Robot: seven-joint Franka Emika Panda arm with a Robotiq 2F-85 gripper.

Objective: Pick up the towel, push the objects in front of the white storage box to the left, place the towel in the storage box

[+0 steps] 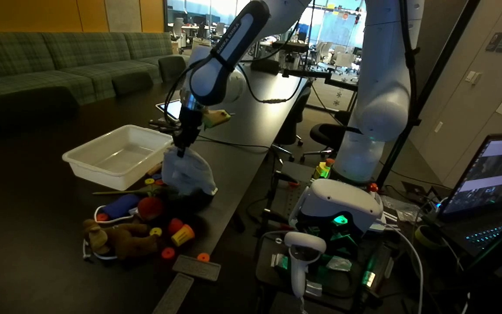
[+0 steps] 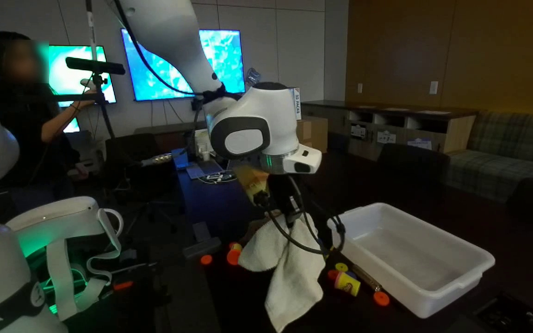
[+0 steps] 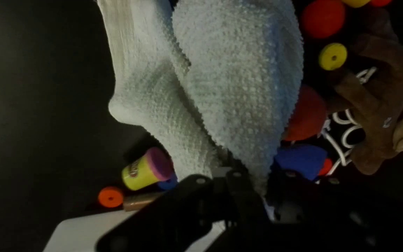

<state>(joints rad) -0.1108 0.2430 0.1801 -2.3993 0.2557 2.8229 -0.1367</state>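
My gripper (image 1: 181, 153) points down and is shut on the white towel (image 1: 188, 174), which hangs in folds beneath the fingers in both exterior views. In the wrist view the towel (image 3: 236, 87) fills the middle and hides part of the table. I cannot tell whether its lower end touches the tabletop. Beside it stands the white storage box (image 2: 387, 274), with nothing visible inside. The objects lie near the box's side and under the towel: a brown plush toy (image 3: 380, 94), a red ball (image 1: 150, 208), a blue piece (image 3: 301, 161), a yellow tub (image 3: 138, 175) and an orange disc (image 3: 110, 197).
Two grey flat blocks (image 1: 196, 267) lie by the table's edge. A lit tablet (image 1: 172, 109) and dark cables are behind the gripper. Off the table, a white headset (image 1: 342, 200) rests near the robot base. A person (image 2: 21, 120) stands in the background.
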